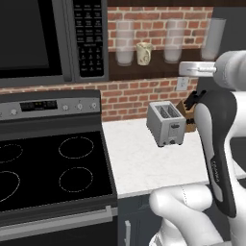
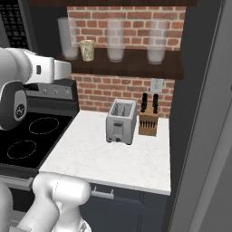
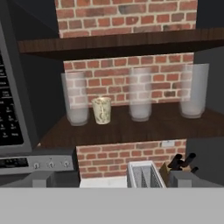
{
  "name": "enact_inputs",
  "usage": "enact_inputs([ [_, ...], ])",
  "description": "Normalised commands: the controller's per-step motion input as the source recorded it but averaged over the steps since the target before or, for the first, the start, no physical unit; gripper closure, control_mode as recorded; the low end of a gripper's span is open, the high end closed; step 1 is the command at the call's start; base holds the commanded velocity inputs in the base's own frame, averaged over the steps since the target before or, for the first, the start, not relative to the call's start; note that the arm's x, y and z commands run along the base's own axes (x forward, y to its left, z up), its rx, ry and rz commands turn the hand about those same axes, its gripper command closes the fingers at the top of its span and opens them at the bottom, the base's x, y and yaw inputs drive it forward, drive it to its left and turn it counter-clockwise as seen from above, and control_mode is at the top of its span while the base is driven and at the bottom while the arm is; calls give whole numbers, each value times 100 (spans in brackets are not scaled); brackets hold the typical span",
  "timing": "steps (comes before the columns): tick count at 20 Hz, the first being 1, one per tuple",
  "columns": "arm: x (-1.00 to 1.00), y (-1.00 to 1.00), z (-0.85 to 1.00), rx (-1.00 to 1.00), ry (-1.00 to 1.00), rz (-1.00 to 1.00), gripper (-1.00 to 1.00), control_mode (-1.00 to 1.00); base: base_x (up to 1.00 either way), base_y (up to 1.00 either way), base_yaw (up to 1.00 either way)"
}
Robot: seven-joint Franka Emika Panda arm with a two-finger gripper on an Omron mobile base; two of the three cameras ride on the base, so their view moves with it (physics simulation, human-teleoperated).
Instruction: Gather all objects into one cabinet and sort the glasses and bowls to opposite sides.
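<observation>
Now the cream patterned mug [image 3: 101, 110] stands on the wooden shelf [image 3: 131, 127] between two tall clear glasses [image 3: 77, 104], just beside the left one. The end effector [image 1: 192, 69], spread wide and empty, is well short of it; I'd approach level and straddle the mug without nudging that neighbour

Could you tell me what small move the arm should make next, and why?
Probably a short advance toward the cream patterned mug on the brown wooden shelf. The hand view looks at it from a distance, and it stands between two tall clear glasses, close beside the left one. The gripper appears empty and open, so it likely needs to line up on the mug before grasping.
</observation>
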Motion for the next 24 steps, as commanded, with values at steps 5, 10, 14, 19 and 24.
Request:
enact_inputs([
  [5, 25, 9, 0, 0, 0, 0, -100, -100, 0, 0, 0],
  [10, 25, 0, 0, 0, 0, 0, -100, -100, 0, 0, 0],
  [14, 23, 0, 0, 0, 0, 0, -100, -100, 0, 0, 0],
  [19, 26, 0, 0, 0, 0, 0, -100, -100, 0, 0, 0],
  [24, 31, 0, 0, 0, 0, 0, -100, -100, 0, 0, 0],
])
